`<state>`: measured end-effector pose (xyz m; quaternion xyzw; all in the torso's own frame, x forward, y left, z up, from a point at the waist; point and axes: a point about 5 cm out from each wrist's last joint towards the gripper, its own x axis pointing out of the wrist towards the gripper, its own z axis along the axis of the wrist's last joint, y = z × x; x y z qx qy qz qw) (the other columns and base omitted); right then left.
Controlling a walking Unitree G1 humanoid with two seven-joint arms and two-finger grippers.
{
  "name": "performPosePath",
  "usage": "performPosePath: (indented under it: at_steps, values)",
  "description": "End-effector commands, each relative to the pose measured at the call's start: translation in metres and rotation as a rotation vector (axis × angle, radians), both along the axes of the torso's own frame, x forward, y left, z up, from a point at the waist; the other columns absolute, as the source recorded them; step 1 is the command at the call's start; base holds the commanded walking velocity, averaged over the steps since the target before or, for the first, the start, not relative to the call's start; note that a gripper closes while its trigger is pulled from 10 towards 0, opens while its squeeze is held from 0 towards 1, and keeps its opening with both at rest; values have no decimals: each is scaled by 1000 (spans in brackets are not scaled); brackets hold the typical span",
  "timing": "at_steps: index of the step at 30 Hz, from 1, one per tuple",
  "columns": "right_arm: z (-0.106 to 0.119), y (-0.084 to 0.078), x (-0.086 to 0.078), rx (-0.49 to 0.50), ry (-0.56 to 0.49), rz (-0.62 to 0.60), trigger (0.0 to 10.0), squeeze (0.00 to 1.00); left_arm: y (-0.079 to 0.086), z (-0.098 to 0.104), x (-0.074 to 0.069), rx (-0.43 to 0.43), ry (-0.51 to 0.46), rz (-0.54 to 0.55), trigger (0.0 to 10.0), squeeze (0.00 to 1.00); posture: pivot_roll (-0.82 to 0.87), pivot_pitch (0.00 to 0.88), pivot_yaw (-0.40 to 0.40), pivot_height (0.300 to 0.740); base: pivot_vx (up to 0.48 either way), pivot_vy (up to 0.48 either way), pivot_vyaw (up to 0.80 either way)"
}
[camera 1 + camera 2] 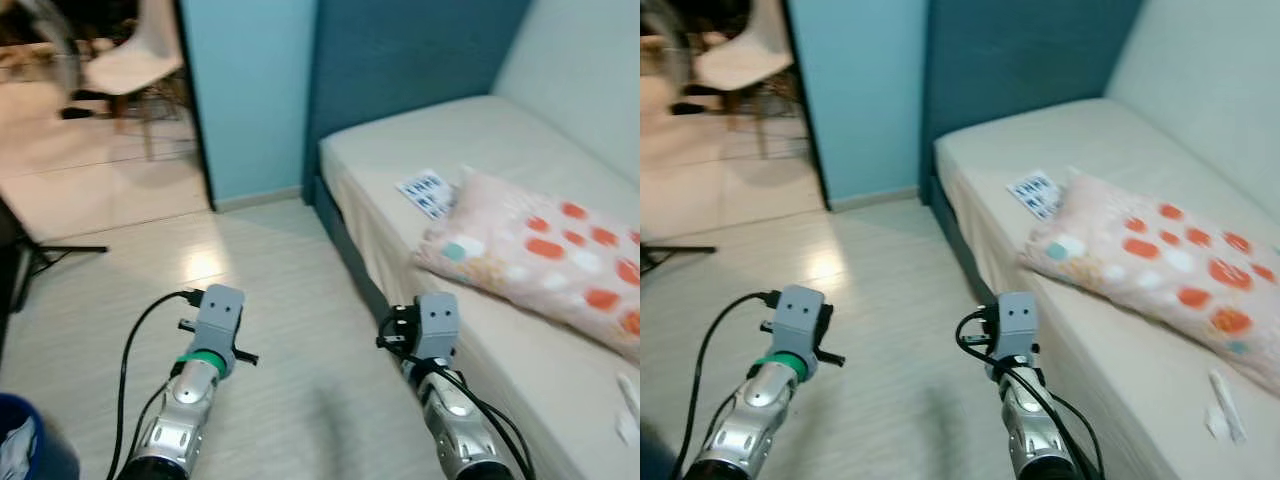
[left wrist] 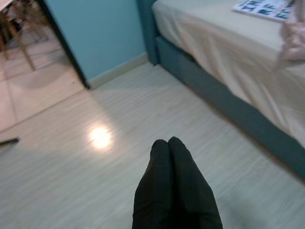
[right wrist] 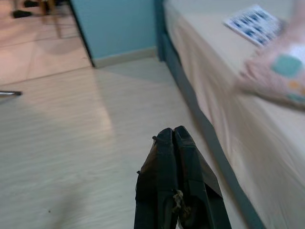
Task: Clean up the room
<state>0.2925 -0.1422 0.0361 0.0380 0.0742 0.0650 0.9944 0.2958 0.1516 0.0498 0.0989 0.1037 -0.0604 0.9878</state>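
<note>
Both arms reach forward over a pale wood-look floor point(image 1: 280, 300), side by side and well apart, each held above the boards and touching nothing. The left gripper point(image 2: 167, 143) has its 2 black fingers pressed flat together with nothing between them, and it hangs over open floor not far from a bright spot of reflected light. The right gripper point(image 3: 172, 132) is likewise pressed together and empty, and it hangs over the floor just beside the dark blue base of the bed point(image 1: 520, 360). The bed runs along the robot's right, covered in a cream sheet, and its far end meets a dark teal wall panel. On the sheet lies a pale pink pillow point(image 1: 545, 255) with orange, white and teal dots (it sits tilted, its near corner close to the bed's edge). Just beyond the pillow, touching or slightly tucked under its far corner, lies a white printed sheet point(image 1: 428, 192) with rows of dark blue marks, too small to read. Nearer the robot on the bed lies a small white item point(image 1: 1223, 408), long and thin, with a smaller white scrap beside it; what they are I cannot tell. To the left of the light blue wall point(image 1: 250, 90) a doorway opens onto a tiled room, where a white chair point(image 1: 135, 55) on wooden legs stands, blurred. A blue container point(image 1: 30, 445) shows at the near left corner of the left eye view.
</note>
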Motion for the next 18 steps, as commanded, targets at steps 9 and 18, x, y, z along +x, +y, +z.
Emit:
performPosePath:
  at_steps: [9, 18]
  values:
    - [-4, -1, -2, 17, 20, -11, 10000, 0, -1, -2, 1, 4, 8, 15, 10000, 0, -13, 28, 15, 740, 0, 0, -746]
    - [-4, -2, -1, 18, 17, -9, 10000, 0, -2, -3, 0, 4, 10, 19, 10000, 0, -13, 33, 14, 740, 0, 0, -745]
